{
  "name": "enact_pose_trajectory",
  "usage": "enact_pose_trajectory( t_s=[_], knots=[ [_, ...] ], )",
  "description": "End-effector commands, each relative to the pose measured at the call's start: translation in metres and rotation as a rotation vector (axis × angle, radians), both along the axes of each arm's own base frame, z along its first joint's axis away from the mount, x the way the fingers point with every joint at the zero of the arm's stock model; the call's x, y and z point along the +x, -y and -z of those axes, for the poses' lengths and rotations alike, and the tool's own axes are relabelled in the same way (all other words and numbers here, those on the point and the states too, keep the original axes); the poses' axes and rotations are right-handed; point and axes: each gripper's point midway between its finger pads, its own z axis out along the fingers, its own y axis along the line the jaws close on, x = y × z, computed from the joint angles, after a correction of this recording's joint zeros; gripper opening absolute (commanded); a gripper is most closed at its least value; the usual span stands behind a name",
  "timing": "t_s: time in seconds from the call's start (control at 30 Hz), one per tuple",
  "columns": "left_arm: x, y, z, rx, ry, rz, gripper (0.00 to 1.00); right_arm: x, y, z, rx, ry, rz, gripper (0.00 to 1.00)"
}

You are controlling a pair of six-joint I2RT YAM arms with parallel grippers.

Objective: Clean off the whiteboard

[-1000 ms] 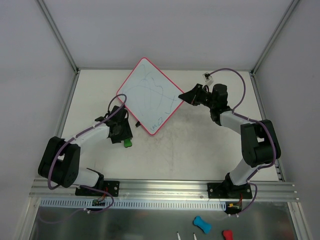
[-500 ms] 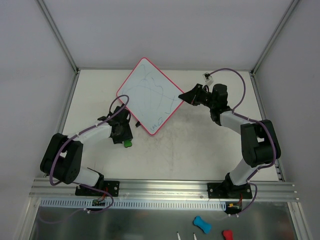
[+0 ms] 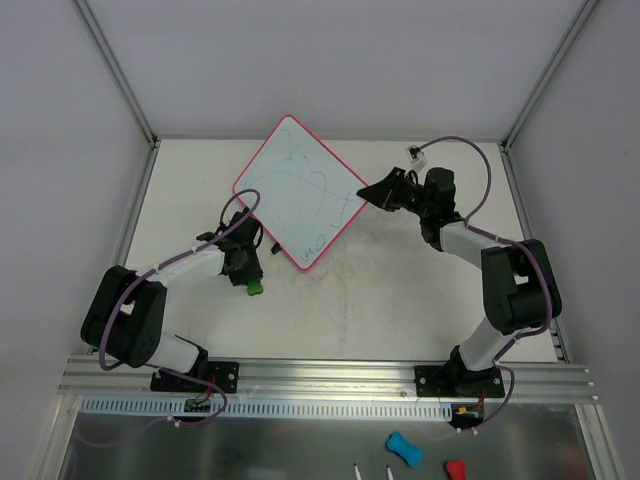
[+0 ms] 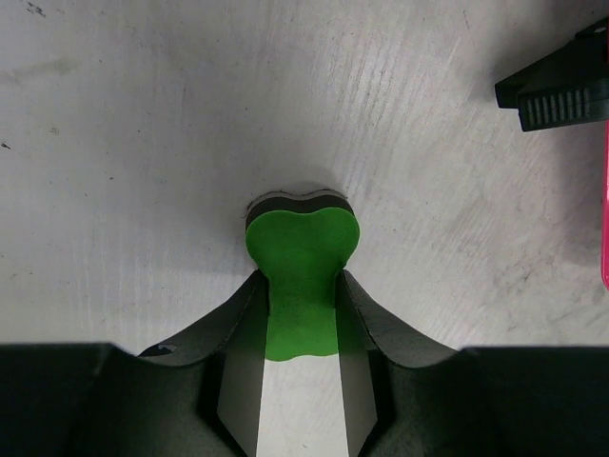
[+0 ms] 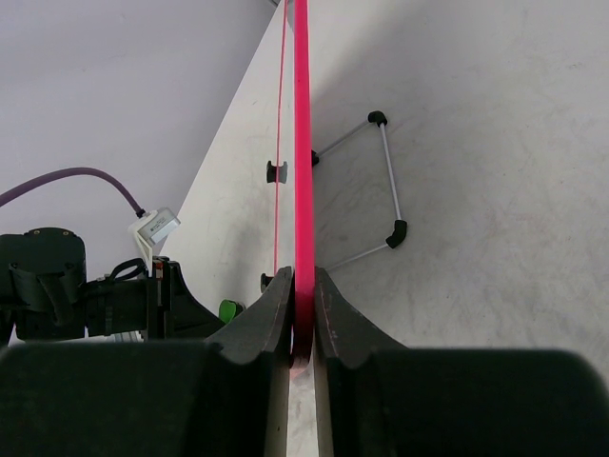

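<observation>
The whiteboard (image 3: 300, 188), white with a red-pink rim and pen scribbles, stands as a diamond at the back middle of the table. My right gripper (image 3: 367, 192) is shut on its right corner; in the right wrist view the rim (image 5: 304, 171) runs edge-on between the jaws of the right gripper (image 5: 303, 286). The green bone-shaped eraser (image 4: 302, 267) lies on the table off the board's lower left, its end showing as the eraser (image 3: 254, 287) from above. My left gripper (image 4: 302, 286) is shut on the eraser's narrow waist, and the left gripper (image 3: 247, 272) points down.
The white table (image 3: 400, 290) is walled at the back and sides. A black clip (image 4: 557, 90) on the board's edge is near the eraser. A wire stand (image 5: 385, 181) props the board from behind. Blue and red erasers (image 3: 404, 448) lie below the front rail.
My left gripper's jaws have closed onto the green eraser. The right arm and the whiteboard have not moved.
</observation>
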Motion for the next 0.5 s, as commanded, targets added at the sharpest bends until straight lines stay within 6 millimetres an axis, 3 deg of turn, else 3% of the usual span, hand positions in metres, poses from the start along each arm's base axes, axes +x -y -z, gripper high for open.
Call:
enact_pose_trajectory(
  t_s=[0.0,0.3,0.4,0.47],
  knots=[
    [0.007,-0.002,-0.011,0.024,0.039,-0.004,0.18,0.008,0.001,-0.008,-0.028,0.07,-0.002,0.0],
    [0.015,-0.009,-0.016,0.122,0.031,0.166,0.16,0.007,0.0,-0.007,-0.027,0.067,-0.006,0.0],
    [0.006,-0.023,-0.009,0.209,-0.062,0.18,0.03,0.007,0.0,-0.007,-0.027,0.067,-0.006,0.0],
    [0.002,-0.034,-0.004,0.268,-0.099,0.167,0.02,0.007,-0.001,-0.006,-0.026,0.063,-0.009,0.0]
  ],
)
